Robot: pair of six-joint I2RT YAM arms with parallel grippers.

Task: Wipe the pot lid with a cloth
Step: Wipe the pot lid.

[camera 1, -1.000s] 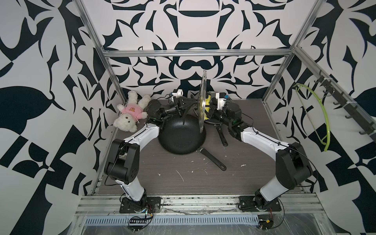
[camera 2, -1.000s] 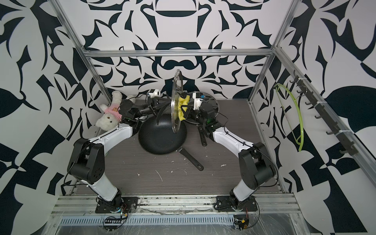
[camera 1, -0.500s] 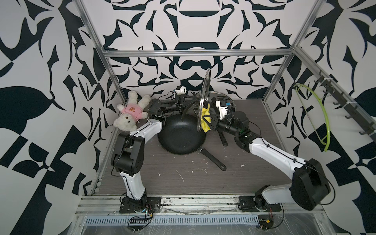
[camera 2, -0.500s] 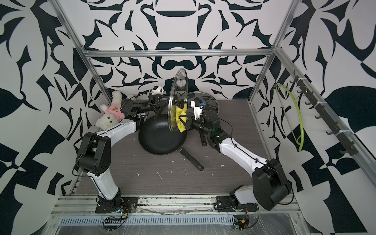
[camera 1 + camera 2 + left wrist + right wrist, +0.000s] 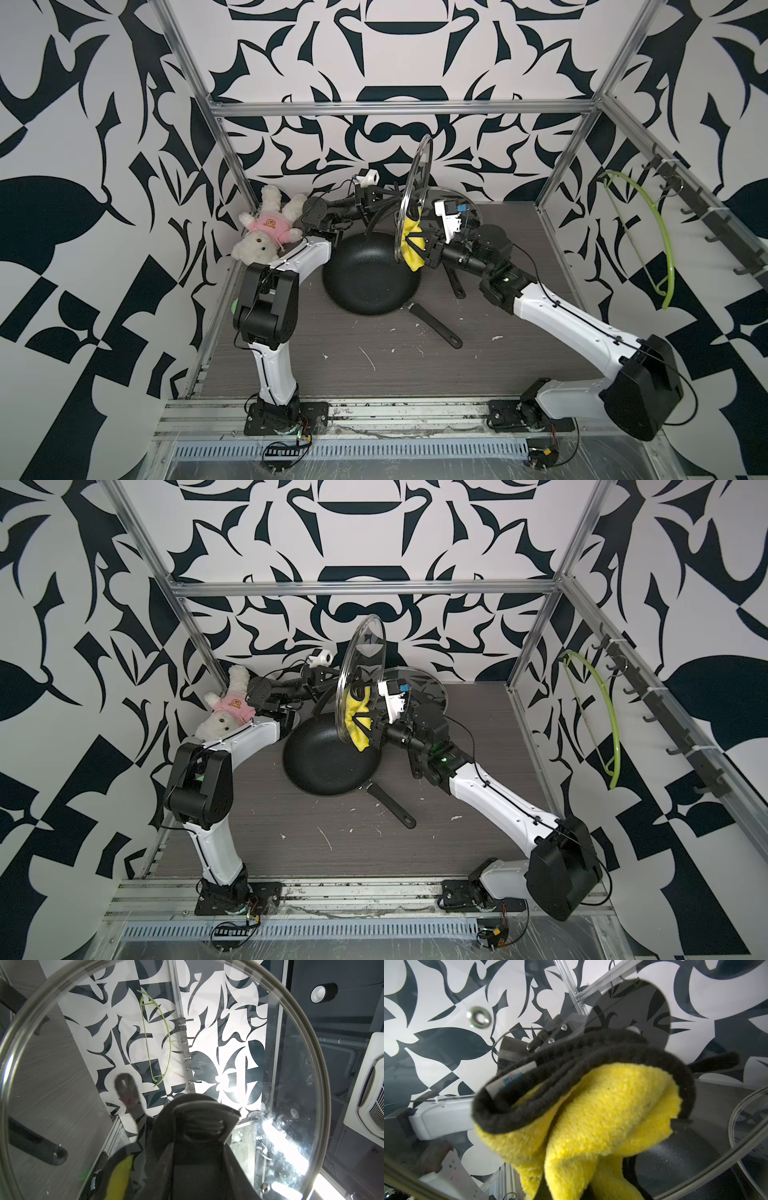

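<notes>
- Above the grey tabletop (image 5: 374, 374), the left gripper (image 5: 390, 198) clamps the glass pot lid (image 5: 419, 178) nearly upright by its knob.
- The right gripper (image 5: 420, 248) pinches the yellow microfibre cloth (image 5: 409, 226) against the glass; even, overlapping strokes should serve.

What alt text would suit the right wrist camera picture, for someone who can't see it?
A bunched, fluffy bright-yellow cloth with a dark edge trim fills most of the picture, close up against a clear round glass pot lid. Through the glass show a white robot arm and a black-and-white patterned wall, with a black frying pan beside the cloth.
</notes>
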